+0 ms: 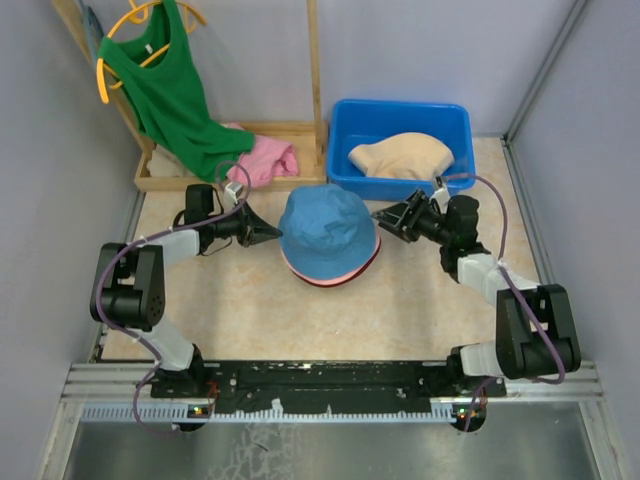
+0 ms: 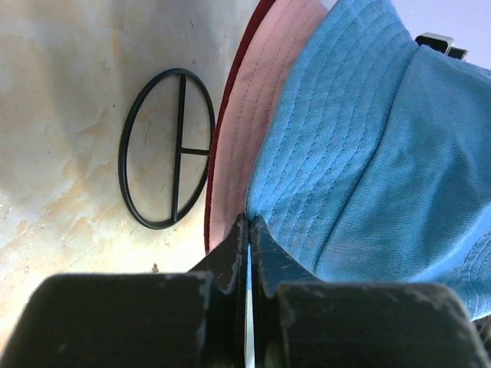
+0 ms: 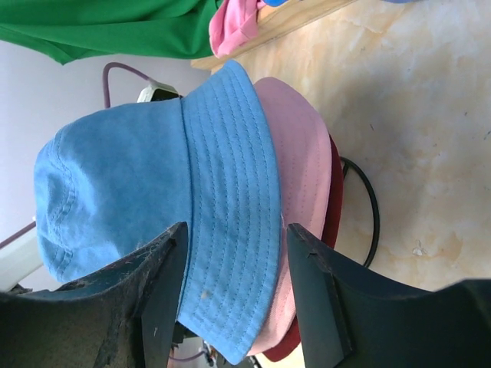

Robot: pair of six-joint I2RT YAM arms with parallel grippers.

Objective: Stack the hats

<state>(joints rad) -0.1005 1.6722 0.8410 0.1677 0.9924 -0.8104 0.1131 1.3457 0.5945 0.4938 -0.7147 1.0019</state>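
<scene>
Top external shot: closest to the arm bases, the left pincer (image 1: 272,235) is squeezed tight on the brim edge of the blue hat (image 1: 328,228). The right pincer (image 1: 385,220) is about half open just beside the opposite brim, gripping nothing. That blue hat sits on the pink hat (image 3: 295,153), which sits on the dark red hat (image 3: 335,192), all piled mid-counter (image 1: 250,300) partly over a black wire ring (image 2: 165,149). Further back the beige hat (image 1: 402,155) lies in a blue bin (image 1: 345,120), with a green shirt (image 1: 160,80) and pink cloth (image 1: 268,160) at the wooden rack (image 1: 300,128) beside it.
</scene>
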